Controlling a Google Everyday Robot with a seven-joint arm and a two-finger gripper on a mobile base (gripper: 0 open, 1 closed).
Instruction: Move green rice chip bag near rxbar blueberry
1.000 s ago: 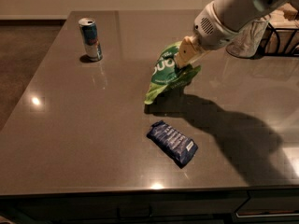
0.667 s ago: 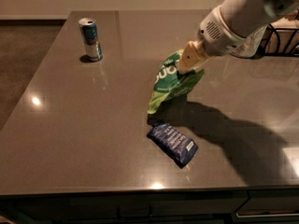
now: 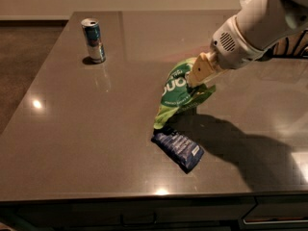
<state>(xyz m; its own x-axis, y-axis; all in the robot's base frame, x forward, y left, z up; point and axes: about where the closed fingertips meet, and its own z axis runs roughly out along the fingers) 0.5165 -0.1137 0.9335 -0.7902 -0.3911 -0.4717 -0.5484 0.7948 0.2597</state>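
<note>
The green rice chip bag [image 3: 177,97] is a crinkly light-green pouch with a dark green round label. It is tilted below my gripper [image 3: 198,76], which is opening at its upper right edge. The bag's lower tip reaches down to the table right at the upper left end of the rxbar blueberry [image 3: 179,149]. The rxbar is a flat dark-blue wrapper lying on the grey table [image 3: 72,129] near its front edge. My white arm comes in from the upper right.
A blue-and-silver drink can [image 3: 93,40] stands upright at the table's far left. A dark wire rack [image 3: 293,49] sits at the right edge behind my arm. The table's front edge lies just below the rxbar.
My gripper has carried the green bag toward the front, so its lower tip has come from well behind the rxbar down to the bar's end. The can and rxbar have not moved.
</note>
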